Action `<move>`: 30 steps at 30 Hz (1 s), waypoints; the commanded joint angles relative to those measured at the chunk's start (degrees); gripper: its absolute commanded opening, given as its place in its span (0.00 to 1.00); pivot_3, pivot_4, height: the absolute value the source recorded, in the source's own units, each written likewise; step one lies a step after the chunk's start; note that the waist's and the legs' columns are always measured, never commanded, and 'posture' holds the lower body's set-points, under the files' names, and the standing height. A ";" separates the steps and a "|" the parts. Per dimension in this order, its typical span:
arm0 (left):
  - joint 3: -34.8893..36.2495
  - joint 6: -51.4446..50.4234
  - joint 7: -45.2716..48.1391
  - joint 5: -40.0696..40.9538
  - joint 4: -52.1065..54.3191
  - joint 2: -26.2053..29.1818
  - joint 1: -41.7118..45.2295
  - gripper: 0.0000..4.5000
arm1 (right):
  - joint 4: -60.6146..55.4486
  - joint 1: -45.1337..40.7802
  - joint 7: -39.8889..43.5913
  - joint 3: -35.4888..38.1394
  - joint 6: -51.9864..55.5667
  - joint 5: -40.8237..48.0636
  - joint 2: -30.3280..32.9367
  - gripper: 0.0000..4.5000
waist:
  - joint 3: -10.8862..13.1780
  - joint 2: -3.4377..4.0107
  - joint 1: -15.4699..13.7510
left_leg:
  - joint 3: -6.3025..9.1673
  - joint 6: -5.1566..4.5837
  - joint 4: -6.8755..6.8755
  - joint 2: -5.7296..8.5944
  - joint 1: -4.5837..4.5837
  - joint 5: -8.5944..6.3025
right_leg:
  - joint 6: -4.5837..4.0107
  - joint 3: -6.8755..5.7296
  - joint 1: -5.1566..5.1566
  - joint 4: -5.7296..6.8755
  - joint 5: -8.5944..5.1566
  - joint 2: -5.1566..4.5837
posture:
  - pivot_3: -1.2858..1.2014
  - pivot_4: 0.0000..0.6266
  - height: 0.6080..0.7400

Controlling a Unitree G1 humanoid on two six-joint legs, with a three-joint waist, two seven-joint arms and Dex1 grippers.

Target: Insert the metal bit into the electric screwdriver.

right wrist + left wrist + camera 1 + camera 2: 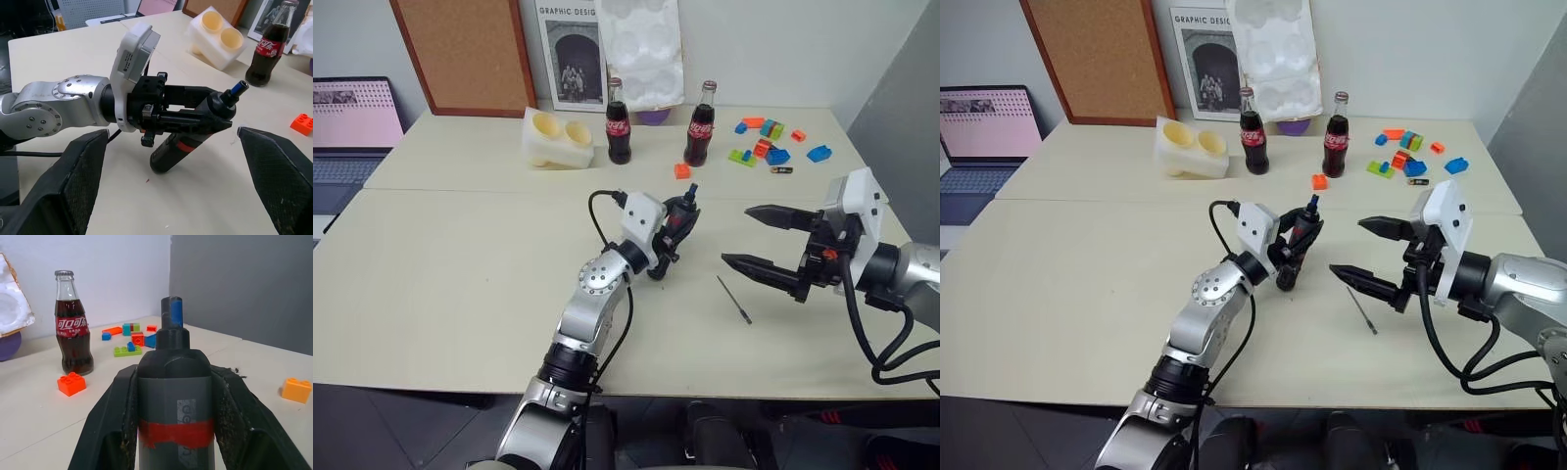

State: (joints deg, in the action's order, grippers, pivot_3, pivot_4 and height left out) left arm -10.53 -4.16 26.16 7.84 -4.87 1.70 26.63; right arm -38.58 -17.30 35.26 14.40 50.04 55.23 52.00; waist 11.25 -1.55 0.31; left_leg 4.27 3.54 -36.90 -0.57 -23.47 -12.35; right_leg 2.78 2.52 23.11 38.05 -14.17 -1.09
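Observation:
My left gripper [681,219] is shut on the electric screwdriver [675,233], a black pen-shaped tool with a red band. It is held near the table's middle, tilted, with its blue tip [172,313] pointing up and away. The left wrist view has the black fingers [105,421] clamped on both sides of the body. The metal bit [734,299], a thin dark rod, lies loose on the table to the right of the screwdriver. My right gripper [737,235] hovers open high above the bit, facing the screwdriver [195,125], with nothing between its fingers [80,166].
Two cola bottles [619,122] [699,125] stand at the back, beside a white foam block with yellow cups [556,137]. An orange brick [682,170] lies behind the screwdriver. Several coloured bricks [764,142] are scattered at the back right. A laptop [352,127] sits far left.

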 commanded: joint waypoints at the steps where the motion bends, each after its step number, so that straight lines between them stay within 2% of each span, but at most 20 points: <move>1: 1.19 -3.69 0.13 0.84 5.54 2.78 -5.44 0.37 | -1.76 -0.88 1.47 -0.01 -0.03 0.43 1.87 0.99 | -0.08 0.07 0.22 | 0.00 0.00 0.01 -0.01 0.01 0.00 | 0.00 0.00 0.00 0.00 0.00 0.01 | 0.52 0.24 1.00; 7: 2.91 -8.02 -0.63 2.39 12.62 6.01 -8.50 0.37 | -1.06 -1.33 1.97 -0.56 -0.24 -0.01 2.42 0.99 | -0.22 0.19 0.39 | -0.01 -0.03 0.01 -0.07 0.17 0.02 | -0.07 0.01 -0.12 0.03 0.05 0.08 | 0.52 0.24 1.00; 12: 4.59 -11.93 -0.30 4.75 18.72 9.69 -11.78 0.37 | 0.30 -1.54 3.56 -2.38 -0.84 -2.68 3.59 0.99 | -0.23 0.20 1.40 | -0.02 -0.04 0.05 -0.12 0.71 0.02 | -0.43 -0.01 -0.76 -0.17 -0.15 0.06 | 0.52 0.24 1.00; 22: 3.75 -12.74 -0.98 5.78 22.78 11.47 -14.65 0.37 | 1.78 -0.73 5.99 -5.33 -1.92 -9.07 5.05 0.99 | -0.23 0.19 1.47 | -0.01 -0.04 0.08 -0.11 0.68 0.02 | -0.43 -0.03 -0.75 -0.25 -0.15 0.05 | 0.52 0.24 1.00; 25: 2.79 -11.38 -0.58 5.57 22.57 11.23 -14.35 0.37 | 3.11 -1.56 5.23 -6.67 -1.53 -11.28 4.76 0.99 | -0.23 0.19 1.48 | -0.01 -0.04 0.08 -0.11 0.69 0.01 | -0.43 -0.02 -0.76 -0.26 -0.15 0.04 | 0.52 0.24 1.00; 30: 1.24 -9.79 0.05 5.12 22.51 11.02 -14.37 0.37 | 6.97 -4.77 -0.71 -11.22 6.12 -14.84 3.61 0.99 | -0.23 0.19 1.42 | -0.01 -0.04 0.10 -0.10 0.64 0.01 | -0.43 -0.03 -0.74 -0.33 -0.15 0.02 | 0.52 0.24 1.00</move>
State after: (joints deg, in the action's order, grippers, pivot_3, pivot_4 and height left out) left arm -8.42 -14.20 25.94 14.10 18.08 12.46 12.86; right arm -32.31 -20.43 37.52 4.31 53.05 41.90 56.00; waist 11.03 -1.36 1.73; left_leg 4.26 3.50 -36.77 -0.67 -22.83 -12.34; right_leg 2.35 2.49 22.38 37.69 -14.33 -1.06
